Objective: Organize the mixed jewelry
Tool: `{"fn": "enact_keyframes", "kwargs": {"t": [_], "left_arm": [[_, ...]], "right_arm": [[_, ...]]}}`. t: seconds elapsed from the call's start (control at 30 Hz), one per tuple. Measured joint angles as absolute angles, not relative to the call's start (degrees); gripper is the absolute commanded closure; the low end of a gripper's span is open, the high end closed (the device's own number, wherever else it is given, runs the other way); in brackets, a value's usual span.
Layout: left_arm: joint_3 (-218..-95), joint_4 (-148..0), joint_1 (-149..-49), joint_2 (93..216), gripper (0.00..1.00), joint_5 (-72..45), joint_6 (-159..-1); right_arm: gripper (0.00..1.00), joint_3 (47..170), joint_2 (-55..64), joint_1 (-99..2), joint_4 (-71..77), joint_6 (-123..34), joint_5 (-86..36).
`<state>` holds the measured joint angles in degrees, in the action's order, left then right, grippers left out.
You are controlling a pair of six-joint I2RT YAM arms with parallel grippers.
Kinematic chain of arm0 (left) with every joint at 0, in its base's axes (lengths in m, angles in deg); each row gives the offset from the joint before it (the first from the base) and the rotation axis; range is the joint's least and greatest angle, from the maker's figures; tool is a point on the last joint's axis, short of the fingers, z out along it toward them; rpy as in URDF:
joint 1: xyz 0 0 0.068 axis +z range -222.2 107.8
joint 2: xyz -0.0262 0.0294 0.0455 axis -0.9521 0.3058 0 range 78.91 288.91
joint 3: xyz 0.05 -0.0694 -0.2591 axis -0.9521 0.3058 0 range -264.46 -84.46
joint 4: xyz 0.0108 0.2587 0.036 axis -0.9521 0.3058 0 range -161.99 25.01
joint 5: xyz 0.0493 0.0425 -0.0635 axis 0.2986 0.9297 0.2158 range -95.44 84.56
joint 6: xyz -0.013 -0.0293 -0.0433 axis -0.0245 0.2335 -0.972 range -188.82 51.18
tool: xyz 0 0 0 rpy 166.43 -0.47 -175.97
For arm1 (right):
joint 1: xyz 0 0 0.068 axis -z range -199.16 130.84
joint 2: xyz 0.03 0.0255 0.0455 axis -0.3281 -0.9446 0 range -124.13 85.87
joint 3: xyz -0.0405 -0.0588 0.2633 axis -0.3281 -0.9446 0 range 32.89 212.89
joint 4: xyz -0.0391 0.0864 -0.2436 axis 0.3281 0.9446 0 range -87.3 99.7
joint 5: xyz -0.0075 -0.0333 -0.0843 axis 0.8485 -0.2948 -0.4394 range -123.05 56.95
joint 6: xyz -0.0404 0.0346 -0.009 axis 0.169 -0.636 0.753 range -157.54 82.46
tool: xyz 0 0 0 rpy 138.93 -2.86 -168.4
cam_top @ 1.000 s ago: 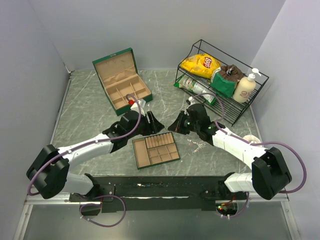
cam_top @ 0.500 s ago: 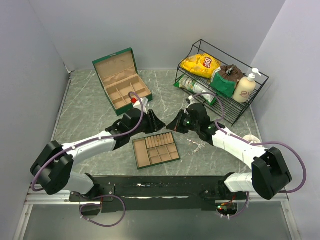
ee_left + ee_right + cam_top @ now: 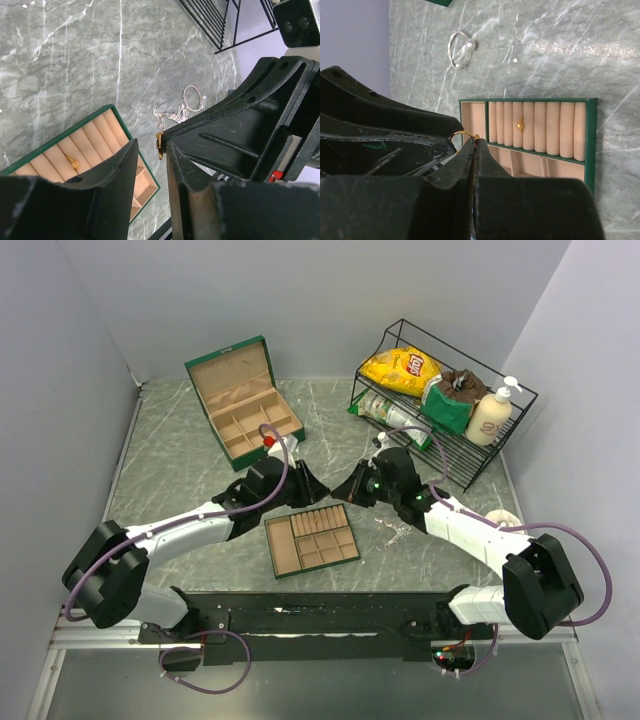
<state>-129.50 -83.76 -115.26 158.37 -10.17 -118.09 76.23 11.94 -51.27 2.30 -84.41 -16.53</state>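
Left arm has pushed in toward the right one since a second ago, and its jaws are narrower too. The left gripper (image 3: 151, 150) now has its fingers apart with a slim gap, not clamped on anything I can confirm. The right gripper (image 3: 473, 142) is pinched fully closed on a gold ring (image 3: 159, 145), held at the fingertips. That ring sits right at the mouth of the left gripper's gap; contact with the left fingers is unclear. Both tips meet above the far edge of the tan divided tray (image 3: 285, 552). A second gold ring (image 3: 520, 124) is slotted in the tray's ring rolls. Silvery chains (image 3: 167, 114) and a wire bangle (image 3: 192, 97) lie bunched on the marble table (image 3: 170, 470), right of the tray. Another silvery ring (image 3: 460, 49) lies loose between the tray and the green box (image 3: 225, 375).
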Motion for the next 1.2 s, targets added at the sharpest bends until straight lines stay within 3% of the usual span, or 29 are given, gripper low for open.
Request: {"fn": "enact_keyframes", "kwargs": {"t": [0.13,0.6,0.7,0.83,1.2], "left_arm": [[-129.5,-83.8,-115.4,158.8,0.68,-10.6,-118.1],[-129.9,-84.6,-115.7,159.4,0.98,-11.7,-118.1],[-130.2,-84.6,-115.7,159.7,0.97,-11.7,-118.1],[-130.4,-84.1,-115.7,159.9,0.83,-11.7,-118.1],[-130.5,-83.6,-115.8,160.0,0.83,-11.6,-118.0]], "right_arm": [[1.00,75.7,11.9,-51.3,1.8,-84.6,-16.3],[1.00,75.5,11.9,-51.3,1.0,-84.8,-15.9],[1.00,75.5,11.9,-51.3,0.7,-84.9,-16.1],[1.00,74.8,12.0,-51.3,0.2,-85.1,-16.2],[1.00,74.7,12.3,-51.3,0.2,-85.3,-16.8]]}}
